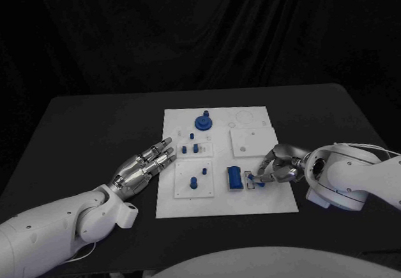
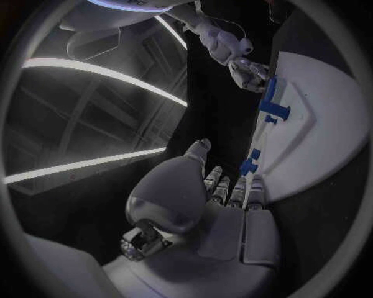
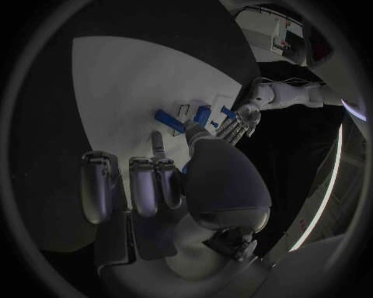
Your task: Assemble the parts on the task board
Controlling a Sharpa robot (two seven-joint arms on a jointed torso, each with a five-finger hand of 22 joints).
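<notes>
Black table (image 1: 89, 127) under a dark curtain backdrop, seen from the head view. At its middle, the white task board (image 1: 225, 204), long side running from 6 to 12 o'clock. On the board: a round blue knob part (image 1: 202, 121) toward 12 o'clock, small blue pegs (image 1: 191, 147) standing near the middle left, two more blue pegs (image 1: 198, 180) on a square inset plate at 7 o'clock, and an upright blue block (image 1: 234, 177) just right of that plate. At the board's 9 o'clock edge, the left robot hand (image 1: 145, 164): fingers straight and spread, holding nothing, fingertips reaching the board's edge near the middle pegs. At 4 o'clock on the board, the right robot hand (image 1: 278, 165): fingers curled in over a small blue part (image 1: 256, 182) just right of the blue block; cannot tell whether pinched or merely touched.

From the left wrist view: left robot hand (image 2: 225, 205) flat and open, fingertips (image 2: 233, 184) beside small blue pegs (image 2: 250, 162) at the edge of the task board (image 2: 319, 124). Farther along the board, a blue block (image 2: 271, 102) with the right robot hand (image 2: 250, 73) hunched close over it.

From the right wrist view: right robot hand (image 3: 167, 186) with fingers bent down against the task board (image 3: 132, 81); a sliver of blue at the thumb, grip unclear. Beyond the fingers, a blue bar (image 3: 170, 120) and a blue block (image 3: 202, 114) on the board, and past them the left robot hand (image 3: 237, 124), fingers extended.
</notes>
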